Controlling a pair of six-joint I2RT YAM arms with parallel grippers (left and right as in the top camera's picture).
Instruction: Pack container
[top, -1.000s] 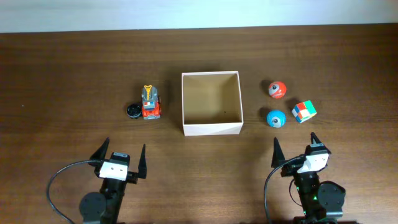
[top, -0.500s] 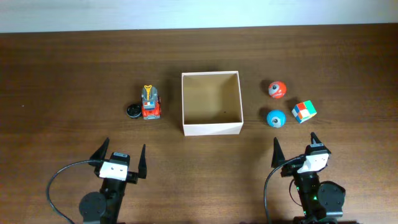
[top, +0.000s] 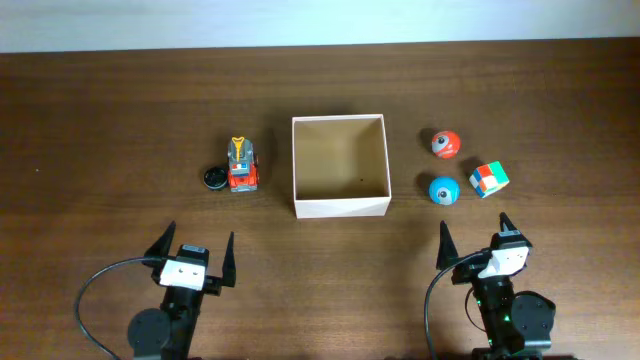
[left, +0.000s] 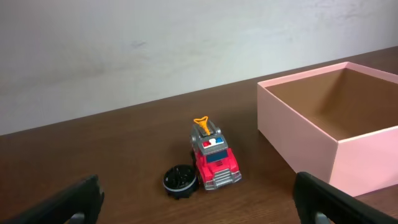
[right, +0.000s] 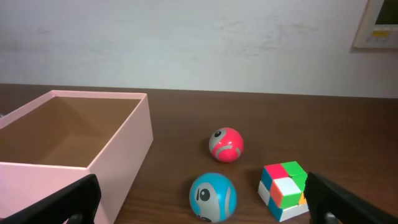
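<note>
Surveying from overhead, I find the brown wooden table (top: 100, 120) carrying every item noted below.

Item 1: the container (top: 340, 207) sits at the table's centre, upright and open-topped, with white outer walls. Its tan cardboard floor shows from wall to wall, marked only by one small dark speck toward 3 o'clock.

Item 2: the left gripper (top: 200, 240) stands at 7 o'clock from the container, well apart from it. Its jaws are spread wide and hold nothing; the left wrist view shows both fingers (left: 68, 202) at the frame's lower corners over bare wood.

Item 3: the right gripper (top: 472, 225) stands at 5 o'clock from the container, likewise spread wide and holding nothing.

Item 4: a red toy truck (top: 241, 168) rests at 9 o'clock from the container, near it but not touching.

Item 5: a multicoloured cube (top: 488, 179) lies farthest out at 3 o'clock.

Item 6: a blue ball (top: 444, 190) lies between the cube and the container; a red ball (top: 445, 143) sits at 12 o'clock from the blue one.

Item 7: a small black disc (top: 214, 178) lies just beside the truck, at its 9 o'clock.
</note>
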